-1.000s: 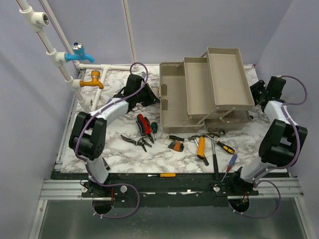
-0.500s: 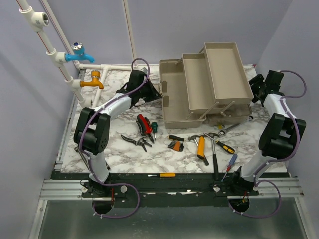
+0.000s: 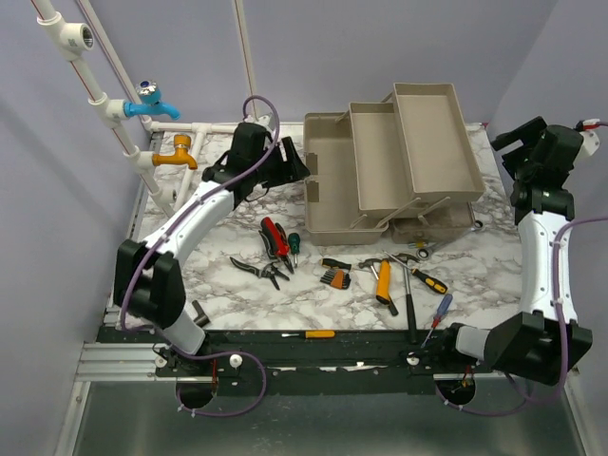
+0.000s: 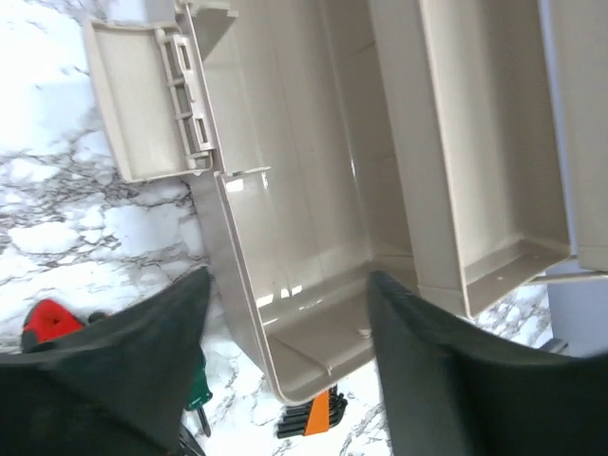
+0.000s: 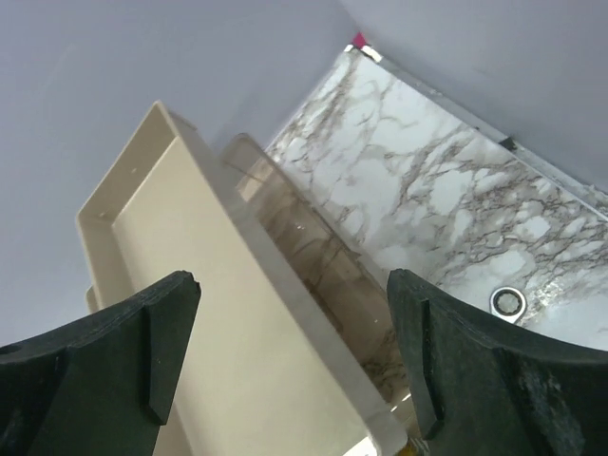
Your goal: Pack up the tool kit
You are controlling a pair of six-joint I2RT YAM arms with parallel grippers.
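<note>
The beige toolbox (image 3: 334, 185) stands at the back of the table with its fold-out trays (image 3: 432, 142) spread to the right. My left gripper (image 3: 293, 167) hovers at the box's left end, open; in the left wrist view its fingers (image 4: 142, 370) frame the empty bottom compartment (image 4: 304, 218). Off the box's right end my right gripper (image 3: 508, 150) is raised and open, above the top tray (image 5: 190, 323) and the smoky lid (image 5: 313, 271). Loose tools lie in front of the box: red pliers (image 3: 274, 236), a hex key set (image 3: 335, 276), an orange hammer (image 3: 383, 280) and screwdrivers (image 3: 439, 313).
White pipes with a blue tap (image 3: 152, 103) and an orange tap (image 3: 176, 154) stand at the back left. A yellow screwdriver (image 3: 309, 334) lies on the front rail. A wrench (image 3: 432, 247) lies under the trays' near right corner. Purple walls close in the back and sides.
Both arms have risen from the toolbox's ends. The left gripper went from shut to open, and the right gripper opened wider. The trays shifted slightly backward early on.
</note>
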